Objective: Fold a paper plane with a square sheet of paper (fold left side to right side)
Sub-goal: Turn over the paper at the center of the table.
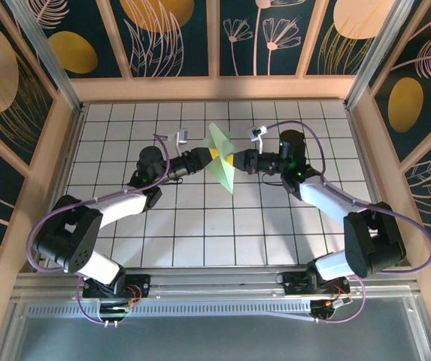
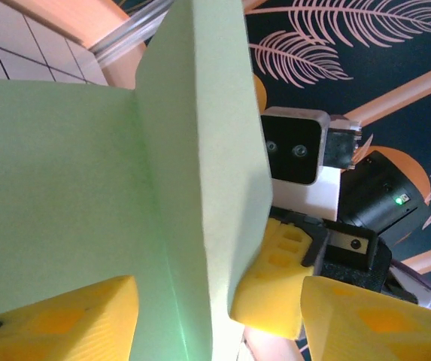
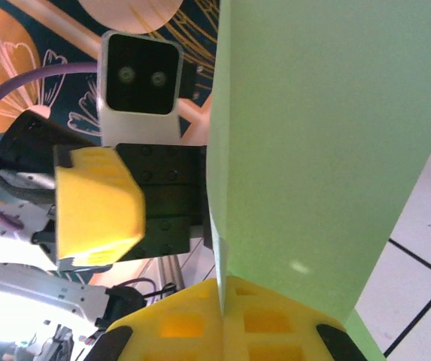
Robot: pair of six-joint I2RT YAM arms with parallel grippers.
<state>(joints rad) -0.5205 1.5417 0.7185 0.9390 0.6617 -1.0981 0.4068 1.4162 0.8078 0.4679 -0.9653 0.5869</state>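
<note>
The green paper [image 1: 223,167], partly folded, is held upright over the middle of the table [image 1: 200,226], a little toward the far side. The right gripper [image 1: 231,159] has it pinched, its yellow fingers [image 3: 177,325] pressed tight together on the sheet. The left gripper [image 1: 214,153] meets it from the left, its fingers [image 2: 57,316] spread apart with the paper between them.
</note>
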